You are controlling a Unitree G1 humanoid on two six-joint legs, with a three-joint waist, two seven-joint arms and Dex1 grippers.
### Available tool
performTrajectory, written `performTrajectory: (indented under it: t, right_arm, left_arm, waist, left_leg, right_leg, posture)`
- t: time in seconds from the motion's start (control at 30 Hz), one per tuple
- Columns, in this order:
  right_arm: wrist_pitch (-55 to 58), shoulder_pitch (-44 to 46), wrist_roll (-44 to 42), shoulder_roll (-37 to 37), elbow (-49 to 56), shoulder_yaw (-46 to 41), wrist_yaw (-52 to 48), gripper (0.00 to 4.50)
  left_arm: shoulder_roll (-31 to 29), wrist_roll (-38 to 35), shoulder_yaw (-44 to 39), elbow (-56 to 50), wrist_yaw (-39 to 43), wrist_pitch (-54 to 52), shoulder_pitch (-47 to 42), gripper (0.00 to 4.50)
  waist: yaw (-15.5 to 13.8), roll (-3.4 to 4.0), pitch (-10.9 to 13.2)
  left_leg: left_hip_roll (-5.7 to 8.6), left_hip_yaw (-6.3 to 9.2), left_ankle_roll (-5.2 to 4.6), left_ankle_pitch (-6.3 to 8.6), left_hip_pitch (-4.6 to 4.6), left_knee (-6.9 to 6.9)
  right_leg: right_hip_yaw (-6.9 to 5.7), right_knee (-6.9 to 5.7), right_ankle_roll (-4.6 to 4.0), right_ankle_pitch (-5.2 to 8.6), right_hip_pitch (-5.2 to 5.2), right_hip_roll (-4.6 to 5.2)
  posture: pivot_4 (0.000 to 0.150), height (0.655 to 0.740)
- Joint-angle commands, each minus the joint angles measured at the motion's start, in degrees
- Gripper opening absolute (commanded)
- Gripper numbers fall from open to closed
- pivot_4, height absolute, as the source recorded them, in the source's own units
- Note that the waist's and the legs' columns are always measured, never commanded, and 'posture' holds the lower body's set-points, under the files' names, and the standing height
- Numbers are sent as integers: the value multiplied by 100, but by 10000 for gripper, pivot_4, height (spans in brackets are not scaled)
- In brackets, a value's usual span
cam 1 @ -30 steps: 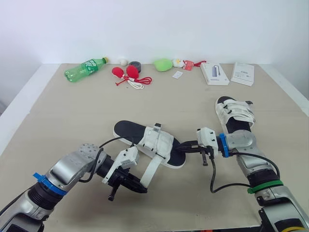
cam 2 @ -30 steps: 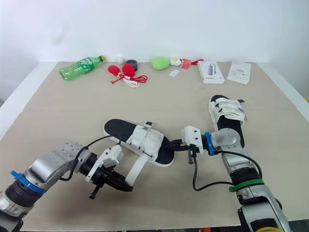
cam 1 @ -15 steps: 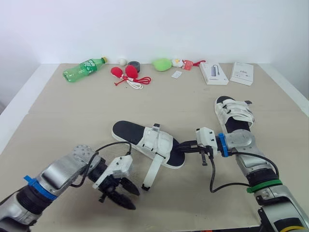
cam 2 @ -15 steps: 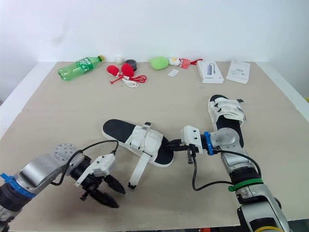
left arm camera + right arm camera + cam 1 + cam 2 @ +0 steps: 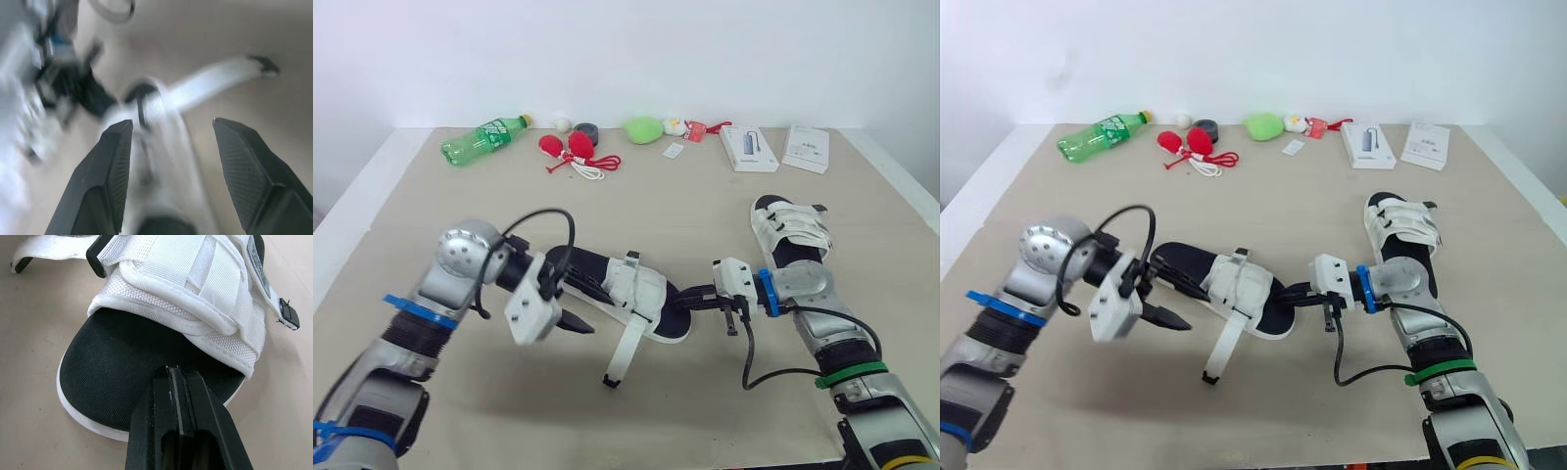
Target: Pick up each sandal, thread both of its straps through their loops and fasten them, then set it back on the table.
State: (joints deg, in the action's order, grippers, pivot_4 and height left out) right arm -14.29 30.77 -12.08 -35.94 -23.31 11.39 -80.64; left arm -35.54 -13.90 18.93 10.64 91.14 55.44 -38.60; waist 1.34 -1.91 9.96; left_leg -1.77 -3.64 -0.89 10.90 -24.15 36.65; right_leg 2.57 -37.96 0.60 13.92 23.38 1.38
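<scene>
The left gripper (image 5: 576, 305) hovered, jaws apart, beside the near sandal (image 5: 625, 291) at the middle of the table (image 5: 460, 215); one white strap (image 5: 622, 351) trailed loose (its end touching the tabletop); the right gripper (image 5: 693, 297) was resting shut on that sandal's toe; the second sandal (image 5: 790, 233) lay beyond it.

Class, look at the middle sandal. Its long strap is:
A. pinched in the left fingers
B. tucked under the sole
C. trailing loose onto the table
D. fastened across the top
C: the strap hangs from the sandal onto the table, end free.
</scene>
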Motion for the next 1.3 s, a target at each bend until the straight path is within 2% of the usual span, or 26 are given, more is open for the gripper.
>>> performTrajectory:
  t: [0.03, 0.27, 0.77, 0.8, 0.87, 1.0, 1.3]
  right_arm:
    - [25, -39, 280, -30, -204, 117, 19, 0]
    - [74, -85, 250, 2, -92, 118, 73, 0]
    - [485, -521, -75, -13, 534, -146, 103, 0]
    - [486, -527, -67, -19, 537, -147, 104, 0]
    - [488, -534, -54, -31, 536, -152, 107, 0]
    - [522, -540, -59, -55, 560, -167, 110, 0]
    - [527, -524, -35, -51, 533, -145, 79, 0]
  left_arm:
    - [77, -36, 251, 125, -196, 865, 41, 26776]
    - [182, 516, 796, 370, -770, 1308, -8, 26776]
    - [162, 1148, 1314, 645, -1703, 1331, -381, 26776]
    - [163, 1159, 1334, 671, -1752, 1340, -395, 22981]
    - [157, 1245, 1344, 756, -1858, 1416, -420, 19406]
    - [69, 1465, 1269, 1124, -2156, 1723, -507, 1443]
    - [-148, 1816, 1239, 1754, -2886, 2338, -648, 1443]
  waist:
    - [-7, 0, 0]
    - [-5, 0, 0]
    - [-9, 0, 0]
    - [-9, 0, 0]
    - [-9, 0, 0]
    - [-9, 0, 0]
    - [-9, 0, 0]
  left_leg:
    - [-1, 1, -1, -1, 2, 0]
    - [0, -23, -8, -6, 7, 9]
    - [2, -10, -14, -1, 3, -4]
    - [2, -9, -14, -1, 3, -4]
    - [2, -8, -14, -1, 2, -4]
    - [2, -10, -14, -1, 4, -3]
    - [3, -14, -14, -1, 3, -3]
  right_leg:
    - [-2, 0, 0, -1, -3, -1]
    - [7, -1, 29, -16, -4, -1]
    - [7, -1, 56, -8, -2, -18]
    - [7, -1, 56, -8, -2, -18]
    - [7, -1, 56, -8, -3, -18]
    - [8, -1, 58, -9, -3, -17]
    - [5, -1, 56, -10, -3, -7]
  posture:
    - [1500, 7400]
    - [1500, 7400]
    - [1500, 7400]
    - [1500, 7400]
    - [1500, 7400]
    - [1500, 7400]
    - [1500, 7400]
